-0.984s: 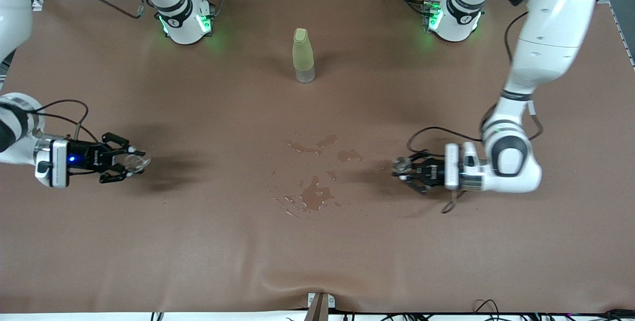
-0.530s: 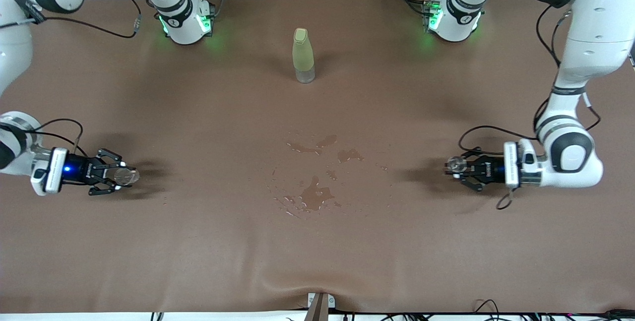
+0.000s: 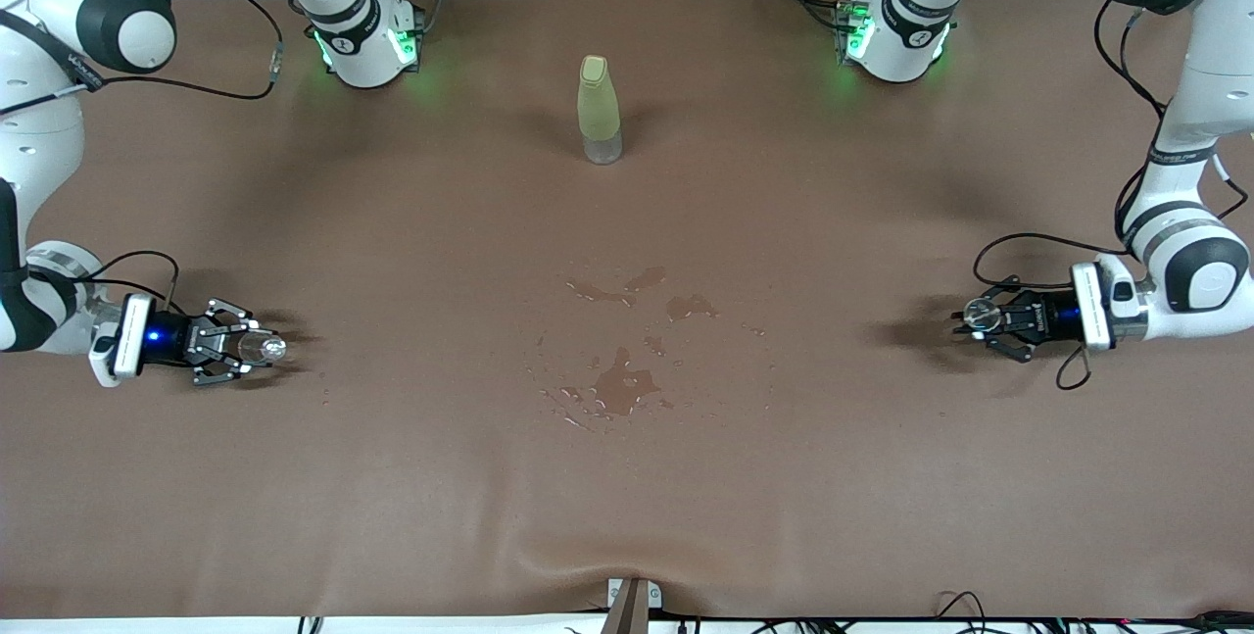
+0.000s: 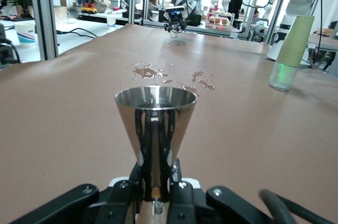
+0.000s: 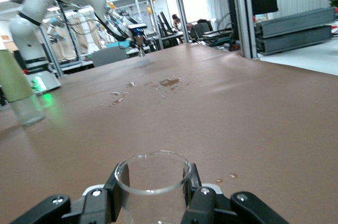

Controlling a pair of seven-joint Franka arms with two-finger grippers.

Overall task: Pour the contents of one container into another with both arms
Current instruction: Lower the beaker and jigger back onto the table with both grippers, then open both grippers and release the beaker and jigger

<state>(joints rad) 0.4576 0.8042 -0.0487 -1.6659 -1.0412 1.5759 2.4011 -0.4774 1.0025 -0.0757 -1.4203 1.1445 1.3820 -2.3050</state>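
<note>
Left gripper point(image 3: 983, 318): pinching the jigger point(image 3: 976, 317), low over the table's point(image 3: 392, 516) left-arm end.
Right gripper point(image 3: 257, 351): pinching the glass cup point(image 3: 266, 350), right-arm end.
Between: spilled puddles point(image 3: 622, 384) mid-table; bottle point(image 3: 598, 110) near the base-side edge.
Left wrist view: jigger upright.

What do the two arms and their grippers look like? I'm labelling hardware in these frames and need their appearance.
Both arms are glossy white jointed segments with black joint bands and grey round caps. Green lights glow at their bases. Loose black cables loop along each forearm. The left gripper and right gripper are small, black and skeletal, on white wrist blocks; the right one shows a blue light.
</note>
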